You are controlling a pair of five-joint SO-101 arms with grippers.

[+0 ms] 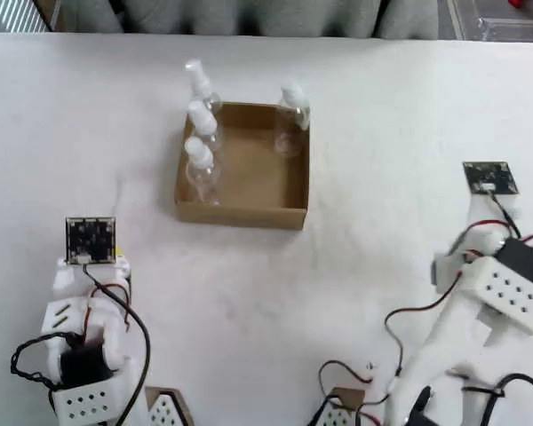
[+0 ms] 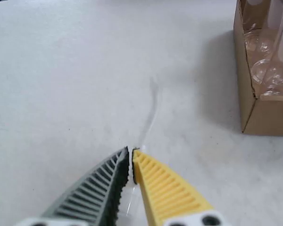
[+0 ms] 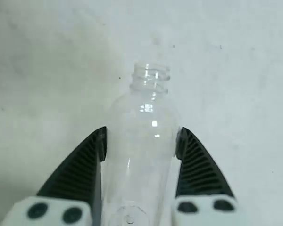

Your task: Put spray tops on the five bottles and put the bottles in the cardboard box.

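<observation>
The cardboard box (image 1: pixel 242 214) sits mid-table with several clear bottles (image 1: pixel 202 170) standing in it, each with a white spray top (image 1: pixel 194 147). In the right wrist view a clear bottle (image 3: pixel 148 94) with a bare threaded neck lies between the black fingers of my right gripper (image 3: pixel 141 132), which is shut on its sides. My left gripper (image 2: pixel 131 150) is at the near left of the table, fingers shut, with a thin clear spray tube (image 2: pixel 151 108) running out past the tips over the table. The tube's head is hidden.
The box's corner (image 2: pixel 254 106) stands ahead of my left gripper, with bottle bases showing inside. Both arms (image 1: pixel 89 355) (image 1: pixel 489 302) and their loose cables (image 1: pixel 400 324) take up the near edge. Open white table lies between them and the box.
</observation>
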